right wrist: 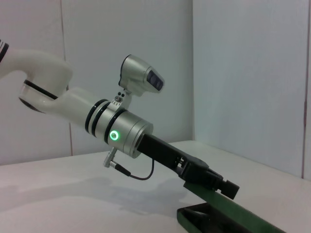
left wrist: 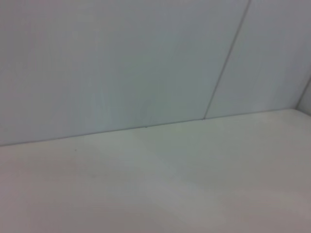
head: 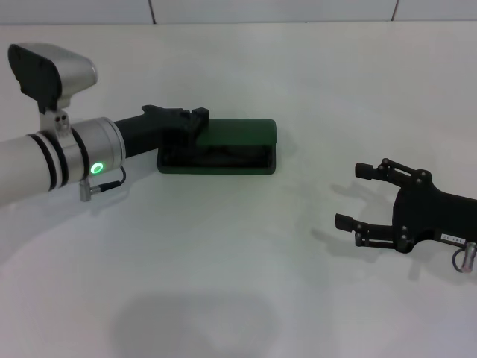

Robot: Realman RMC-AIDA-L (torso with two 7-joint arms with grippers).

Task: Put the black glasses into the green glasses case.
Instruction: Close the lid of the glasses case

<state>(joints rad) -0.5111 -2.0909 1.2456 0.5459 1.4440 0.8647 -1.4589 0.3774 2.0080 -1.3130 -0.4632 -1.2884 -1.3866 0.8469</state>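
The case [head: 223, 148] is seen mid-table with its lid [head: 237, 132] partly raised and its contents hidden, the left gripper [head: 195, 118] pinching the edge of the lid, fingers nearly closed, while the right gripper [head: 360, 196] hangs open and empty, well apart.

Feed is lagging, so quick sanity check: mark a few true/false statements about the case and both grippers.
1. The left gripper is on the lid of the green glasses case. True.
2. The case is fully shut. False: the lid stands partly open.
3. The right gripper is holding the case. False: it hovers apart over the table, fingers spread and empty.
4. The case lies between the two arms. True.
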